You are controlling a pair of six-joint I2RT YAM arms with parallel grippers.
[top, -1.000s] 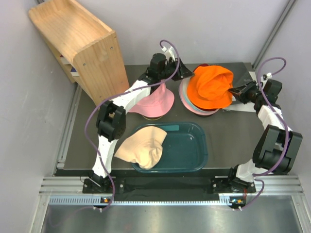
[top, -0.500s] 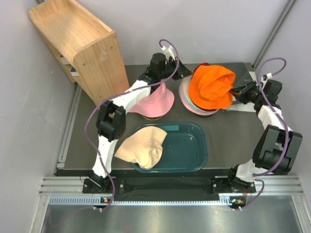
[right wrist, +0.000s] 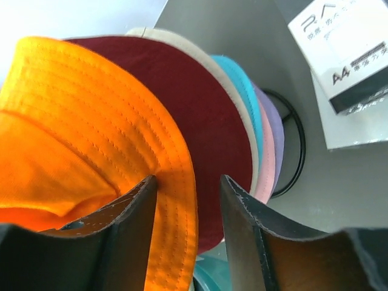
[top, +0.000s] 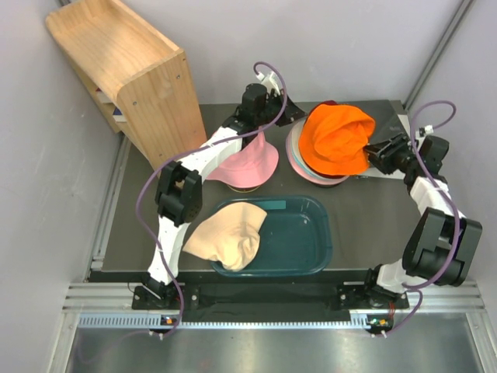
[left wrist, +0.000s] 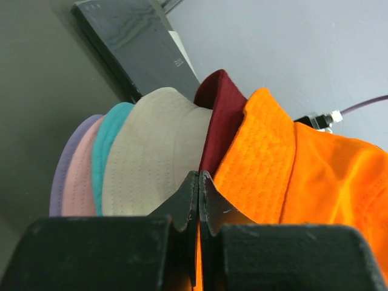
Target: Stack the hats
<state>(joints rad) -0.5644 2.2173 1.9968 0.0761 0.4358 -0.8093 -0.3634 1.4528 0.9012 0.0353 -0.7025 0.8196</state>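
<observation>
The hats are piled at the back right, with the orange hat (top: 338,140) (left wrist: 315,170) (right wrist: 73,121) on top. Maroon (left wrist: 221,115), beige (left wrist: 151,157), teal (left wrist: 109,145), pink and lavender brims fan out below it. My left gripper (top: 297,116) (left wrist: 199,176) is at the pile's left edge, shut, with nothing between its fingers. My right gripper (top: 371,148) (right wrist: 188,182) stands open at the pile's right edge, with the orange brim lying loose between its fingers. A pink hat (top: 248,163) lies under the left arm. A peach hat (top: 229,233) drapes over the tub's left rim.
A dark teal tub (top: 303,233) sits front centre. A wooden shelf (top: 124,70) stands at the back left. A white and black box (right wrist: 345,54) lies just right of the pile. A black wire ring (right wrist: 297,145) lies under the pile.
The right gripper's jaws have opened off the orange brim and its wrist has shifted slightly. The left arm and the hats have barely moved.
</observation>
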